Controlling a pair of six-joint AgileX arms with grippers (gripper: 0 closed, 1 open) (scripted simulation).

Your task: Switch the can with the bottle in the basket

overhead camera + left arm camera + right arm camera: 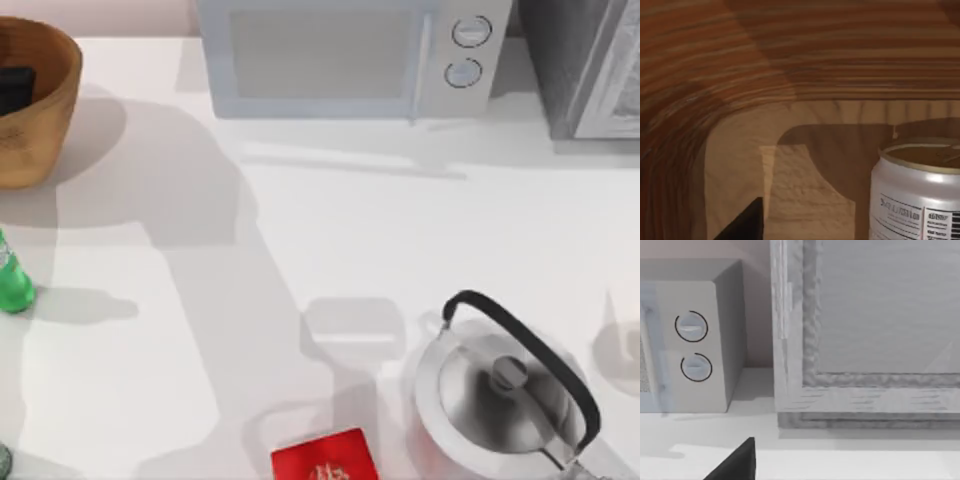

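Basket [52, 110]: brown wood, deep bowl, thick rim, upper left of the top view, cut by the frame's left edge. A dark shape sits inside it at that edge; cannot tell what it is.

Table [400, 250]: white, carries everything below.

Microwave [340, 55]: pale, top centre of the frame, two round dials on its right face. It also appears in the right wrist view [690, 345].

Grey cabinet-like unit [590, 65]: upper right corner, just beside the microwave.

Kettle [505, 395]: shiny metal, black arched handle, lower right of the frame.

Red box [325, 458]: flat, white print, bottom centre, cut by the lower edge, near the kettle but apart from it.

Bottle [12, 280]: bright green, upright on the table at the left edge, mid-height of the frame, outside the basket and below it.

Can [915, 195]: pale body with fine print, dull gold top, upright on the basket's floor, close to the inner wall.

Left gripper [742, 226]: down inside the basket, beside the can, not touching it. Cannot tell whether it is apart or together.

Right gripper [735, 462]: above the table facing the microwave and grey unit. State likewise cannot be told.
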